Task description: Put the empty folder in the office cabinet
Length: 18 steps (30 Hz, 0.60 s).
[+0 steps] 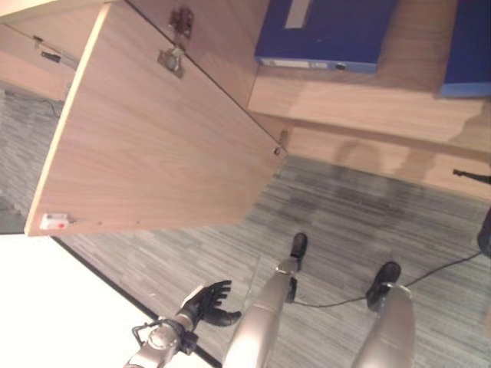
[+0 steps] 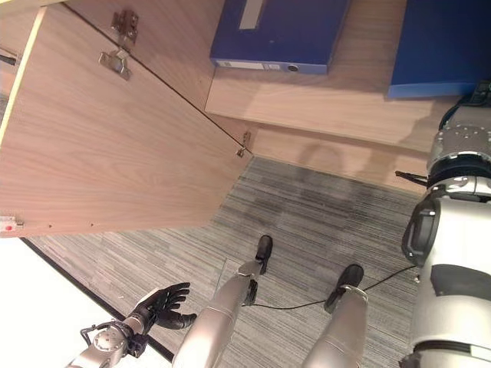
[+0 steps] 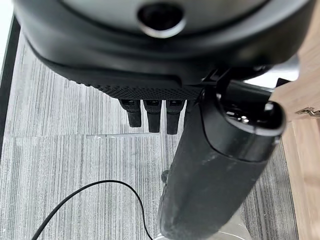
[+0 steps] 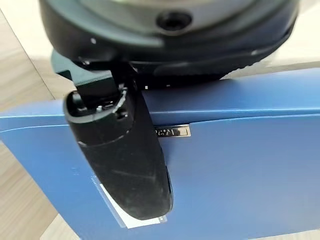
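**With the folder against the shelf, a slip is the main risk**

While the right hand point(image 4: 120, 165) lies with its thumb flat across the face of the blue folder point(image 4: 240, 165), its fingers are hidden behind the folder, so whether it is truly clamped cannot be told; if the hold is only light, the folder could slide off or tip as it is pushed home; the folder sits at the cabinet shelf point(image 2: 322, 107), at the right end of it, and it looks nearly placed. Further along the shelf lies a second blue folder point(image 2: 280, 34), well apart, hardly in the way; the open cabinet door point(image 1: 153, 146) swings out to the left, beside the relaxed, empty left hand point(image 1: 209, 301) low over the grey carpet point(image 1: 345, 215); a careless arm swing might knock that door.
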Tool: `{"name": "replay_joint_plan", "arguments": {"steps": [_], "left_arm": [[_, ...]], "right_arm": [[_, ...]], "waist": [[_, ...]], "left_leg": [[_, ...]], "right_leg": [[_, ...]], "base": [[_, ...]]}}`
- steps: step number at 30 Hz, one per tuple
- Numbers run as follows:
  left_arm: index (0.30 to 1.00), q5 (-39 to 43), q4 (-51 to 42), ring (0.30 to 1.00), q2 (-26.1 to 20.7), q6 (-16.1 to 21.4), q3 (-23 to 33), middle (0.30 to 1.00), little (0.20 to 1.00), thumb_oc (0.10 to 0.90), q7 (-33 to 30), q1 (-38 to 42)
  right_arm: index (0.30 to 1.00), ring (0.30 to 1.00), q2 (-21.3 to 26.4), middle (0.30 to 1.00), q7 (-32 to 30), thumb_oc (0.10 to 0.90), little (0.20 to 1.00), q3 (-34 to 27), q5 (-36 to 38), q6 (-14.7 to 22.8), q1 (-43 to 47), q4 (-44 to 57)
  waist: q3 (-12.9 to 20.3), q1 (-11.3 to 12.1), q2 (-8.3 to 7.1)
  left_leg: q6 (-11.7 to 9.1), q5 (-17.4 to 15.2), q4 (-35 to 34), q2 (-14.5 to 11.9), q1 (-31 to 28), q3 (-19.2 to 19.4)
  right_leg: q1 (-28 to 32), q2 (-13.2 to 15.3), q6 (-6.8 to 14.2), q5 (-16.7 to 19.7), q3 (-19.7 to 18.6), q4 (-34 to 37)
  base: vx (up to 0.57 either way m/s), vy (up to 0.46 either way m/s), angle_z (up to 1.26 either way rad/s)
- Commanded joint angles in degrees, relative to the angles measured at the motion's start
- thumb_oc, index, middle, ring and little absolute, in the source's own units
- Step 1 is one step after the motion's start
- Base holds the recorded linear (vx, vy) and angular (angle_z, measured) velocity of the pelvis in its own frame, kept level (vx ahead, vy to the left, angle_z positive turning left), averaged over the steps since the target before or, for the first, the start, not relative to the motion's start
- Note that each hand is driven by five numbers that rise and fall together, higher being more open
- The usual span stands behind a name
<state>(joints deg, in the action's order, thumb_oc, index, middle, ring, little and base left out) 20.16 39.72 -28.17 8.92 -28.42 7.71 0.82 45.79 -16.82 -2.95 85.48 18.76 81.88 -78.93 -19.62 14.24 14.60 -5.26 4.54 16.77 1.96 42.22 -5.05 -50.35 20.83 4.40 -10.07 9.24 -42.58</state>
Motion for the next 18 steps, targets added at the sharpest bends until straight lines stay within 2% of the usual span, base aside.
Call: {"name": "replay_joint_plan", "arguments": {"steps": [1, 2, 3, 4, 6, 9, 10, 18], "left_arm": [[0.900, 2.28, 1.76, 0.900, -4.30, 0.30, 1.87, 0.900, 0.900, 0.800, -1.23, -2.98], [0.900, 2.28, 1.76, 0.900, -4.23, 0.31, 1.78, 0.900, 0.900, 0.800, -1.22, -3.02], [0.900, 2.16, 1.65, 0.900, -4.33, 0.34, 1.68, 0.900, 0.900, 0.800, -1.18, -3.11], [0.900, 2.09, 1.62, 0.900, -4.51, 0.40, 1.71, 0.900, 0.900, 0.800, -1.29, -3.13], [0.900, 1.95, 1.74, 0.900, -4.58, 0.39, 1.71, 0.900, 0.900, 0.800, -1.47, -3.13], [0.900, 1.04, 2.32, 0.900, -5.04, 0.46, 1.50, 0.900, 0.900, 0.800, -2.81, -2.75], [0.900, 0.34, 2.56, 0.900, -5.16, 0.40, 1.09, 0.900, 0.900, 0.800, -3.53, -2.55], [0.900, -1.88, 4.46, 0.900, -4.97, 0.23, 0.21, 0.900, 0.900, 0.800, -5.95, -2.23]], "right_arm": [[0.300, 0.300, 6.57, 0.300, 0.57, 0.400, 0.300, 5.01, -4.03, 3.70, 3.48, 5.46], [0.300, 0.300, 6.57, 0.300, 0.43, 0.400, 0.300, 5.03, -4.04, 3.72, 3.60, 5.40], [0.491, 0.491, 6.61, 0.491, 0.35, 0.527, 0.491, 5.04, -4.07, 3.66, 3.71, 5.32], [0.900, 0.900, 6.67, 0.900, 0.18, 0.800, 0.900, 5.16, -4.20, 3.67, 3.87, 5.19], [0.900, 0.900, 6.89, 0.900, -0.16, 0.800, 0.900, 5.29, -4.26, 3.51, 4.15, 4.70], [0.900, 0.900, 7.84, 0.900, -3.52, 0.800, 0.900, 6.72, -6.57, 1.94, 6.30, 1.28], [0.900, 0.900, 8.28, 0.900, -5.85, 0.800, 0.900, 7.48, -8.22, 0.41, 7.28, -1.22], [0.900, 0.900, 5.41, 0.900, -10.27, 0.800, 0.900, 10.10, -10.45, -4.14, 9.64, -4.56]], "waist": [[2.65, 0.34, 1.36], [2.68, 0.31, 1.29], [2.65, 0.28, 1.31], [2.59, 0.20, 1.20], [2.59, 0.15, 1.14], [2.58, -0.16, 0.57], [2.63, -0.46, 0.18], [2.53, -1.18, -1.12]], "left_leg": [[-1.31, -8.17, 1.88, -1.80, -0.83, -0.59], [-1.32, -8.22, 1.87, -1.81, -0.83, -0.62], [-1.31, -8.27, 1.88, -1.76, -0.78, -0.60], [-1.29, -8.33, 1.99, -1.73, -0.72, -0.66], [-1.28, -8.42, 2.20, -1.71, -0.63, -0.69], [-1.21, -8.99, 3.09, -1.55, -0.51, -0.60], [-1.20, -9.15, 3.22, -1.59, -0.44, -0.64], [-1.21, -8.57, 0.79, -1.93, -1.92, -0.27]], "right_leg": [[4.24, -3.55, 3.21, -8.02, -1.21, 0.32], [4.28, -3.56, 3.23, -8.08, -1.24, 0.33], [4.36, -3.61, 3.22, -8.16, -1.27, 0.32], [4.26, -3.67, 3.21, -8.19, -1.32, 0.13], [4.11, -3.64, 3.23, -8.19, -1.38, -0.16], [4.04, -3.63, 3.02, -8.53, -1.51, -0.95], [3.95, -3.69, 2.93, -8.53, -1.55, -1.07], [5.01, -4.55, 2.57, -7.97, -1.30, 0.74]], "base": [[0.00, 0.000, 0.00], [0.00, 0.000, 0.00], [0.00, 0.000, 0.00], [0.00, 0.000, 0.00], [0.00, 0.000, 0.00], [0.00, 0.000, 0.00], [0.00, 0.000, 0.00], [0.00, -0.003, -0.01]]}}
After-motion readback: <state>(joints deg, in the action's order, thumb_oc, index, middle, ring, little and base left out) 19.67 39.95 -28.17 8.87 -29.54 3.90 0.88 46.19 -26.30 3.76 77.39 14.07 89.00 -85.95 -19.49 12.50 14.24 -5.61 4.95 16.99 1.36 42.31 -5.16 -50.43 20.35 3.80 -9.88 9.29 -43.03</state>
